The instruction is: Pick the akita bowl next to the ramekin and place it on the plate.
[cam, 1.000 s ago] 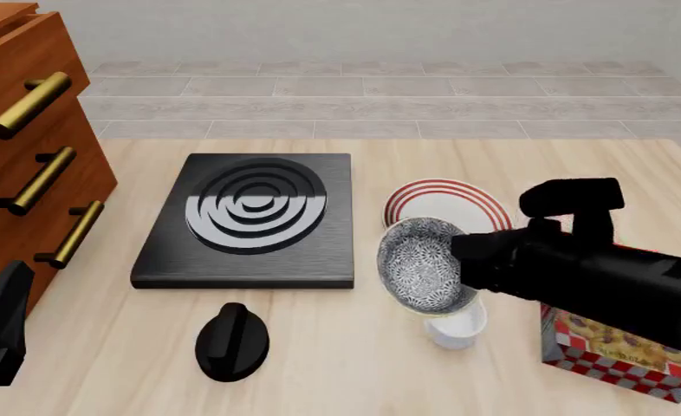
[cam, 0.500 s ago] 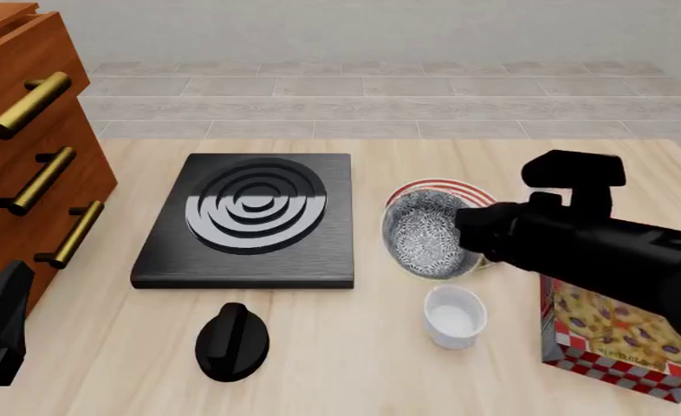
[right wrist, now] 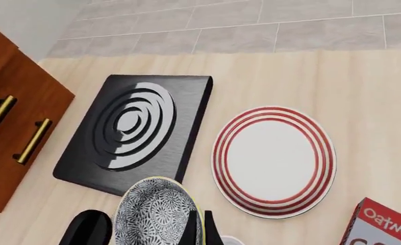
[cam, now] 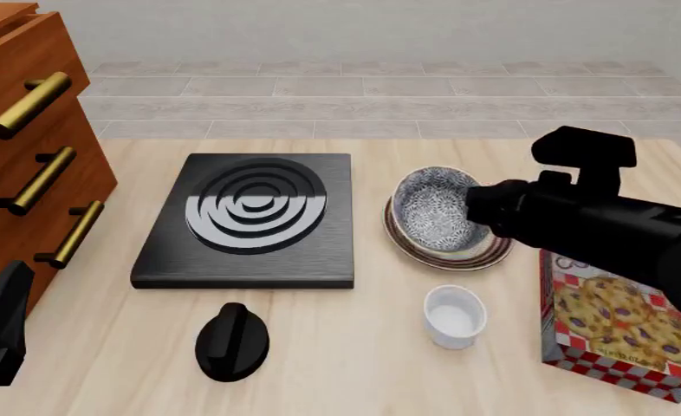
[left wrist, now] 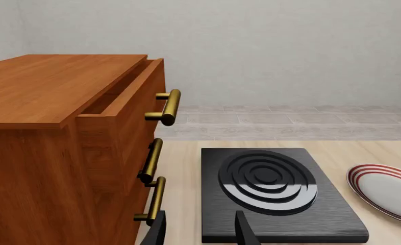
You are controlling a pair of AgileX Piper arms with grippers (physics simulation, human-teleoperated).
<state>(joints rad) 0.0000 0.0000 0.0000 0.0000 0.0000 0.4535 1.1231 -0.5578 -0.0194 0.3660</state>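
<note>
Pale wood tabletop. My right gripper (right wrist: 197, 228) pinches the rim of the speckled black-and-white akita bowl (cam: 437, 211), tilted over the red-ringed white plate (right wrist: 274, 161). I'd level it, lower gently, centre, then release. Plain white ramekin (cam: 454, 317) sits nearby.

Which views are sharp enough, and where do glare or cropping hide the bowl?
Front view: sharp, even light; a bright sheen on the burner plate; the right arm hides the bowl's right side. Right wrist view: sharp; the bowl is cut by the frame edge, the plate clear. Left wrist view: crisp, no bowl.
</note>
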